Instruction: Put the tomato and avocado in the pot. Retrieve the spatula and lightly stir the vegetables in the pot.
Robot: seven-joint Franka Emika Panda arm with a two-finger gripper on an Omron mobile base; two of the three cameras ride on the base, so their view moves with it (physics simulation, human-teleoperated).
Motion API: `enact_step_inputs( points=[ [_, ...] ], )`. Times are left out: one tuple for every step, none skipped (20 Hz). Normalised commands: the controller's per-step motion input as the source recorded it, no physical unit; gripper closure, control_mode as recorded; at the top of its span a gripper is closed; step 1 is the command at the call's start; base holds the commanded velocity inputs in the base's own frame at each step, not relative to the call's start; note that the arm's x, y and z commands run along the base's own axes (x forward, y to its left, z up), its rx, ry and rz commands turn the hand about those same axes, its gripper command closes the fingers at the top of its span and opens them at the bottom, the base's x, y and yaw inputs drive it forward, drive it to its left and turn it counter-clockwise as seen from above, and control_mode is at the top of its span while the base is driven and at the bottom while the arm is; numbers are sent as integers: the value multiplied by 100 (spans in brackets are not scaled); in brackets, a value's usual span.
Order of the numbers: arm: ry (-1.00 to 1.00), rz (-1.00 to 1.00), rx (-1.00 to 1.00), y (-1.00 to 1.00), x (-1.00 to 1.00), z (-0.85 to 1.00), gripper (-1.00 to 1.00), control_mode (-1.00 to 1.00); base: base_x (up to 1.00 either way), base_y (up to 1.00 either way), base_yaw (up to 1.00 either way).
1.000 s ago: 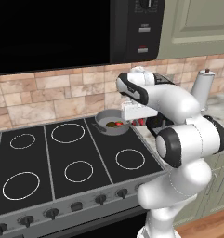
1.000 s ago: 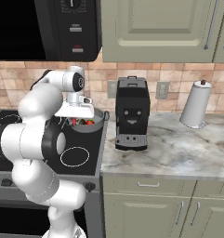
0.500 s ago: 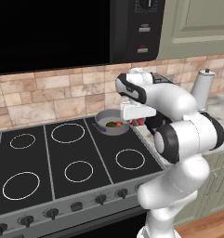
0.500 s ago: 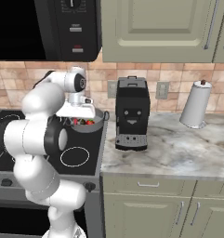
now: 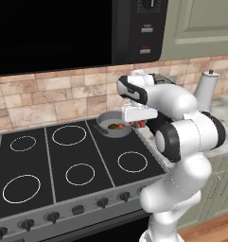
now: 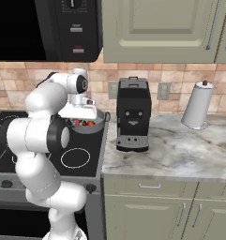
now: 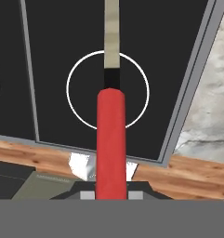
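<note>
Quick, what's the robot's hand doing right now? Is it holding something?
Gripper: closed on the spatula, holding it by its red handle.

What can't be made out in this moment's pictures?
- Avocado: in the pot, left base view, contents too small to tell apart; the tomato reads only as a red speck.
- Gripper fingertips: hand view, covered by the spatula red handle.
- Spatula's working end: hand view, cut off by the top edge.
</note>
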Motion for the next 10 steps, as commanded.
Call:
enact_step_inputs(
  points=[
    [4, 0, 0, 1, 38, -27, 100, -100, 0, 0, 0],
    [4, 0, 0, 5, 44, -31, 100, -100, 0, 0, 0],
    [4, 0, 0, 9, 49, -34, 100, -100, 0, 0, 0],
    [4, 0, 0, 8, 54, -33, 100, -100, 0, 0, 0],
    [4, 0, 0, 6, 54, -34, 100, -100, 0, 0, 0],
    [4, 0, 0, 6, 54, -35, 100, -100, 0, 0, 0],
    [4, 0, 0, 6, 54, -34, 100, -100, 0, 0, 0],
    [4, 0, 0, 6, 56, -32, 100, -100, 0, 0, 0],
    [4, 0, 0, 8, 58, -28, 100, -100, 0, 0, 0],
    [4, 0, 0, 9, 58, -23, 100, -100, 0, 0, 0]
  ],
)
